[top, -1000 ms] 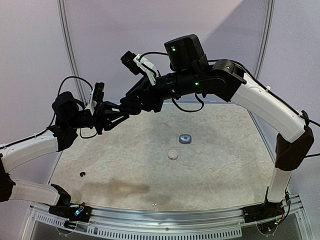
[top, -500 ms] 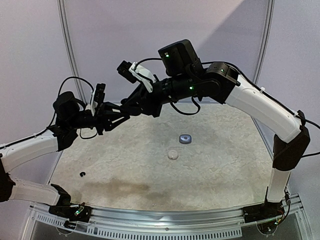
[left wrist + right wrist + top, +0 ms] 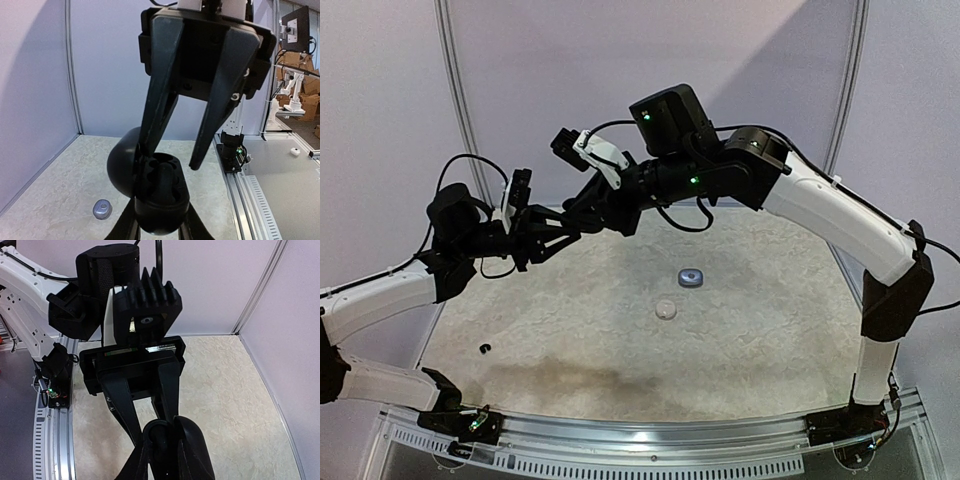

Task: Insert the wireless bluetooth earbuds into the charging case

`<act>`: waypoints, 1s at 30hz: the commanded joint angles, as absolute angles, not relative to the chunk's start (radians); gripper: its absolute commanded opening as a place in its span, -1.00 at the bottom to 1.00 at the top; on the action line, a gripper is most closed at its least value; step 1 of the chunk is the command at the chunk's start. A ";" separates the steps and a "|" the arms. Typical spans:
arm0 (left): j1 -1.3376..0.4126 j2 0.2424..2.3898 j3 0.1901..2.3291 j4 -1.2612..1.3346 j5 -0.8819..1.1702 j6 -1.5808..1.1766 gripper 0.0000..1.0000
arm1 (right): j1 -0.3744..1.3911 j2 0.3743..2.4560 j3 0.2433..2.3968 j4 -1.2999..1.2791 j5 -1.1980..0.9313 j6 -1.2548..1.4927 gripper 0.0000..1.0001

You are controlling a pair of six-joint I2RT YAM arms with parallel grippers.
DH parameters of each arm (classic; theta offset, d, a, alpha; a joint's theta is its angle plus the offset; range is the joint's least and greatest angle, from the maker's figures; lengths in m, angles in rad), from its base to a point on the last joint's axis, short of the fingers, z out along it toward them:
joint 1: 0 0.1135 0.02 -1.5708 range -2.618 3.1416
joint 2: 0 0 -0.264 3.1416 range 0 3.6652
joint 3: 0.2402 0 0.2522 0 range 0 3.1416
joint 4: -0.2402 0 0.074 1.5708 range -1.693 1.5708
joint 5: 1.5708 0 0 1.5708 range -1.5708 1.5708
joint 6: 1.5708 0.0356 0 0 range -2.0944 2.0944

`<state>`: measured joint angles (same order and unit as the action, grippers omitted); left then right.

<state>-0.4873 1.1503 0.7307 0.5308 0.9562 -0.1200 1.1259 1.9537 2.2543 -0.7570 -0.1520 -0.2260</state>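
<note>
While both of your arms are up high over the table [image 3: 770, 340], the two hands meet in the air above its back left part. Your right arm [image 3: 830, 210] is the long white one that bends over from the right side. Your left arm [image 3: 375, 300] reaches up from the left side.

Your left hand [image 3: 570, 228] is closed part way. It squeezes a black charging case [image 3: 159, 200], with one finger on each side. The case is round and its lid is flipped open. It is too dark inside to tell if a bud sits in it.

Your right hand [image 3: 170, 156] points at the case from the other side. Its two fingers stand a little apart. One fingertip [image 3: 144, 147] touches the case by the lid, and the other hangs just beside the case. You cannot tell from the pictures if this hand has hold of anything.

Down on the table, a small grey case [image 3: 691, 277] lies near the middle. A pale round thing [image 3: 666, 309] lies just in front of it, close but not touching.

Far over on the left side of the table lies one tiny black earbud [image 3: 485, 348]. It is well apart from the grey case, the pale round thing and both hands.
</note>
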 commanded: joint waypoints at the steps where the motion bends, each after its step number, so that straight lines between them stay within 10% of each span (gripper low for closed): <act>1: -0.502 1.139 0.755 0.511 0.965 -0.103 -1.00 | 1.134 1.978 2.286 -0.754 -0.111 -0.236 -0.56; 21: -0.506 1.133 0.753 0.500 0.956 -0.080 -1.00 | 1.134 2.020 2.319 -0.838 -0.092 -0.243 -0.61; 30: -0.506 1.133 0.752 0.496 0.956 -0.072 -1.00 | 1.135 2.010 2.319 -0.838 -0.127 -0.247 -0.94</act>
<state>-0.4931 1.1500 0.7307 0.4831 0.9527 -0.0883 1.1320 2.0029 2.3035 -0.8021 -0.1146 -0.2462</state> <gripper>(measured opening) 0.232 0.058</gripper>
